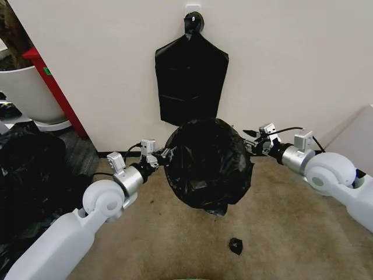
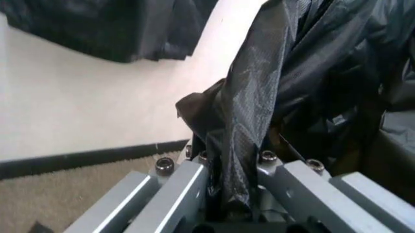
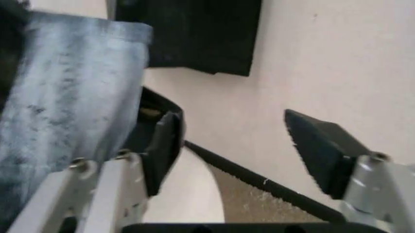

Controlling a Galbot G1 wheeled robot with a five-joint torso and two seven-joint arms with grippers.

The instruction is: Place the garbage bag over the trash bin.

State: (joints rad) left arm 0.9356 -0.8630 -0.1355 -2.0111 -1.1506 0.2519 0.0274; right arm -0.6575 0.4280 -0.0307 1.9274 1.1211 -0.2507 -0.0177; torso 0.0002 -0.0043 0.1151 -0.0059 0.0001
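The glossy black garbage bag (image 1: 207, 166) is draped over a round shape on the carpet by the wall, covering the trash bin. My left gripper (image 1: 163, 156) is at the bag's left edge, shut on a fold of the black plastic (image 2: 243, 126), which runs down between its fingers (image 2: 233, 162). My right gripper (image 1: 252, 143) is at the bag's right edge and open (image 3: 233, 145), with one finger (image 3: 162, 145) against the bag's shiny side (image 3: 71, 102) and the other (image 3: 321, 153) free. A cream-white curved wall (image 3: 194, 194), apparently the bin, shows below the bag.
A flat black bag bundle (image 1: 191, 81) hangs from a wall hook just behind the bin. A large white tub (image 1: 26, 93), a red frame (image 1: 55, 87) and a bulky heap of black plastic (image 1: 29, 175) stand at the left. A small black scrap (image 1: 235, 245) lies on the carpet.
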